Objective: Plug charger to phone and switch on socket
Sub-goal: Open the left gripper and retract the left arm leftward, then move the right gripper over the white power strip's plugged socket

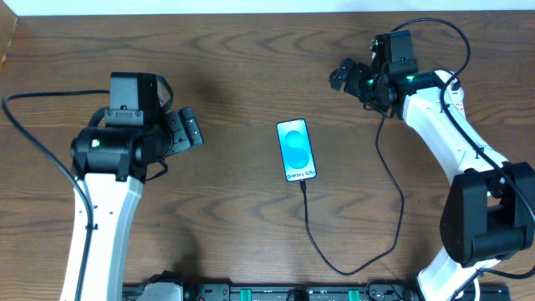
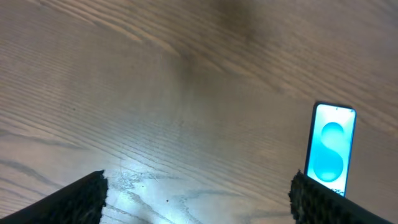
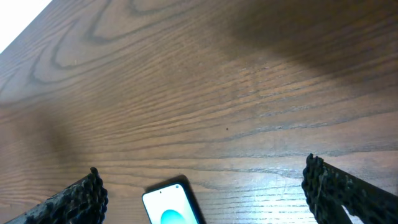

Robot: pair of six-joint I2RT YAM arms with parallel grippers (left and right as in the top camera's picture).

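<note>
Both sets of jaws are spread wide and grasp nothing: the left jaws (image 2: 199, 190) and the right jaws (image 3: 204, 177) each hover over bare desk (image 1: 217, 50). The phone (image 1: 297, 150) lies flat between the 2 arms with its screen lit. From the left wrist it sits ahead of the jaws, just inside the right-hand finger; from the right wrist it sits close in, nearer the left-hand finger.

The charger (image 1: 304, 209) meets the phone's near edge, loops across the desk and climbs toward the right arm, where its far end is hidden. The connector looks joined to the phone, but whether it is fully seated cannot be told from here. The socket shows partly in the overhead view, behind the right arm.

So the step in hand is probably the socket end — finding the plug and the switch. To do it well, trace the cable back from the phone rather than tugging it, since slack is limited near the right jaws. Close the jaws before pressing a switch, and push straight down.
</note>
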